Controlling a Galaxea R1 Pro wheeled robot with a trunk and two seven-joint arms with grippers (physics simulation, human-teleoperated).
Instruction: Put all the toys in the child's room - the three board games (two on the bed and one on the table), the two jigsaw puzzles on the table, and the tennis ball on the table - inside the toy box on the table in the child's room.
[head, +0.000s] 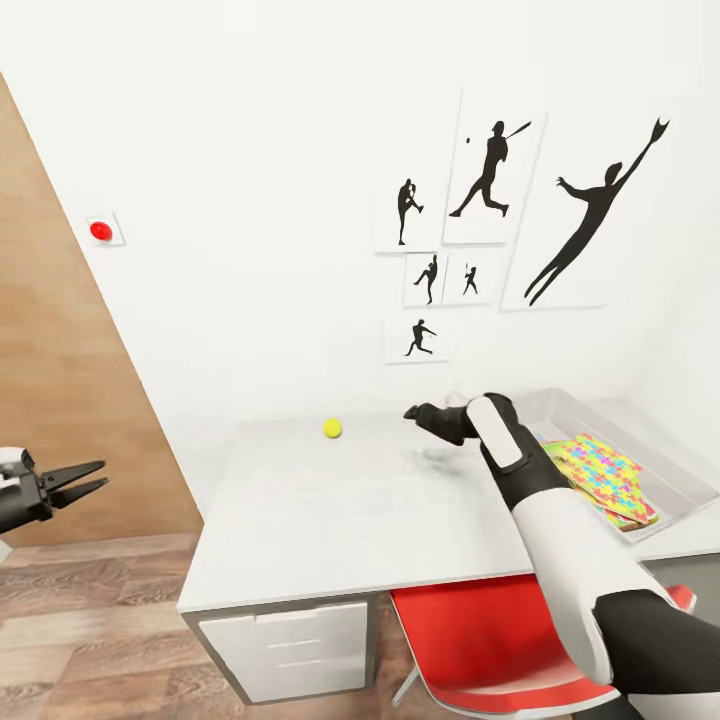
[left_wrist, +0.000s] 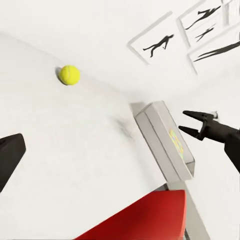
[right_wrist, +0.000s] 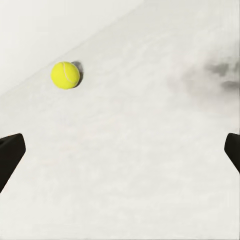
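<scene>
Right pincer reaches out over the pale grey surface in the head view, its dark fingers spread and holding nothing, pointed toward the tennis ball, which sits apart from it near the back edge by the wall; I judge this a lineup for a grab of the last loose toy on the surface. Behind that pincer, on the arm's outer side, the toy box holds a jigsaw puzzle lying flat inside, so the carry back should be short. Left pincer hangs off the surface's end over the wood floor, fingers slightly parted and empty, seemingly parked out of the way. A red chair is tucked under the surface below the right arm. From the left wrist view, the tennis ball lies well ahead on the bare surface, the toy box stands edge-on beyond it, and the right pincer shows spread above the box's far side. From the right wrist view, the tennis ball rests ahead and off to one side of the wide-spread fingertips, not yet between them; a round ball may roll when nudged.
</scene>
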